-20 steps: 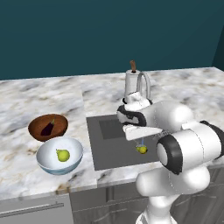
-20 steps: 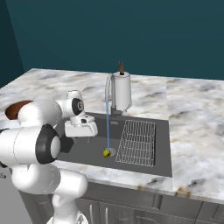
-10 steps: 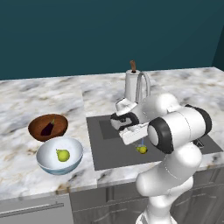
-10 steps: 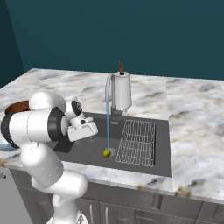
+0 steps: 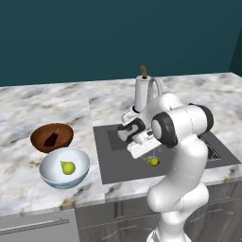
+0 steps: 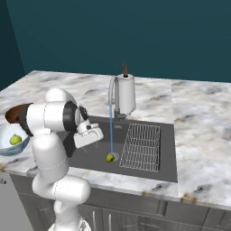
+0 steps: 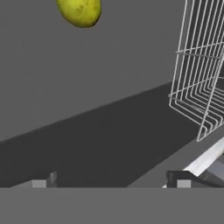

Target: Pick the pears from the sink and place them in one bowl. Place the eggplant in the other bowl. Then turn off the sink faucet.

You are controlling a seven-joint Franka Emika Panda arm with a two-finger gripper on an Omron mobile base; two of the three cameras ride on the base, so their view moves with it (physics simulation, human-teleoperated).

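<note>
One yellow-green pear (image 5: 153, 161) (image 6: 109, 158) lies on the floor of the dark sink (image 5: 118, 163) (image 6: 167, 155), under the running stream from the faucet (image 6: 111, 90). My gripper (image 5: 144, 150) (image 6: 97, 137) (image 7: 113, 178) hangs open over the sink's left part, a short way from that pear, with nothing between its fingers. In the hand view the pear (image 7: 80, 11) sits at the top edge, far from the tips. A second pear (image 5: 68, 167) (image 6: 16, 139) rests in the white and blue bowl (image 5: 49, 178) (image 6: 4, 149). The dark eggplant (image 5: 51, 139) lies in the wooden bowl (image 5: 40, 133).
A wire rack (image 6: 141, 146) (image 7: 201, 74) stands in the sink's right side. A white cylinder with a brown top (image 5: 142, 92) (image 6: 126, 94) stands behind the sink beside the faucet. Marble counter (image 5: 28, 104) surrounds the basin; both bowls sit left of it.
The arm's elbow and upper links have swung in over the sink while the hand stays low above its left part. The pear in the sink has not moved.
</note>
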